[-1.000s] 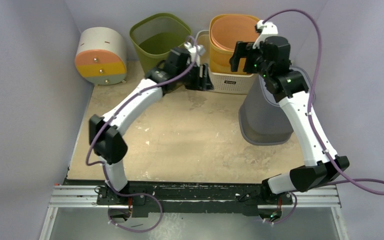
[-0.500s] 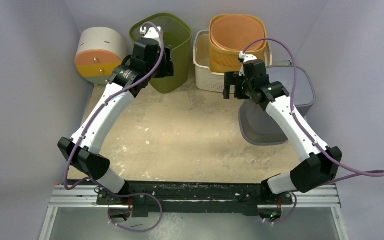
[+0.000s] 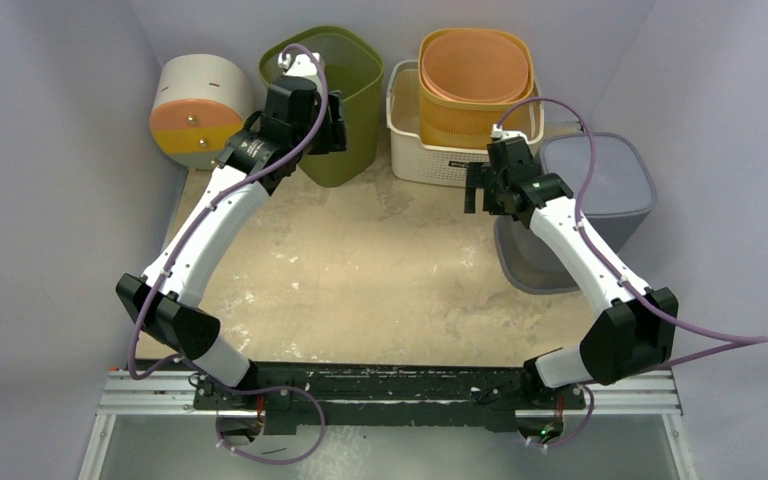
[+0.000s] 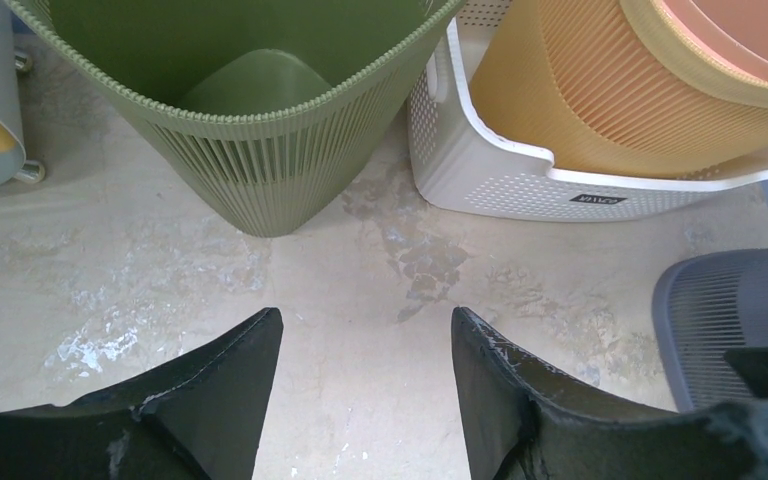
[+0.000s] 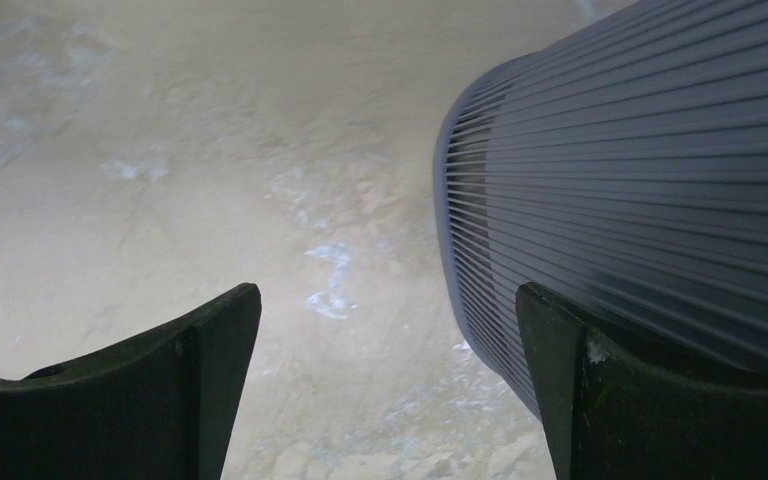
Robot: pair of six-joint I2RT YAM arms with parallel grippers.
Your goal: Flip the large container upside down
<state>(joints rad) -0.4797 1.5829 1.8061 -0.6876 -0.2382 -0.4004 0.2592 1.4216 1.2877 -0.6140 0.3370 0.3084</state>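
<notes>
The left gripper (image 4: 365, 322) hovers part-open and empty near the green bin (image 4: 260, 170). The right gripper (image 5: 388, 300) gapes wide, also empty, just beside the grey large container (image 3: 600, 178) at the table's (image 3: 380, 270) right edge. The container stands upright on its base.

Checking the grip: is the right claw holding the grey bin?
No, the right claw is open with only table in its gap; the grey bin is beside it.

Soft, even light, faint shadows; right wrist view slightly blurs the grey container (image 5: 640, 150).
</notes>
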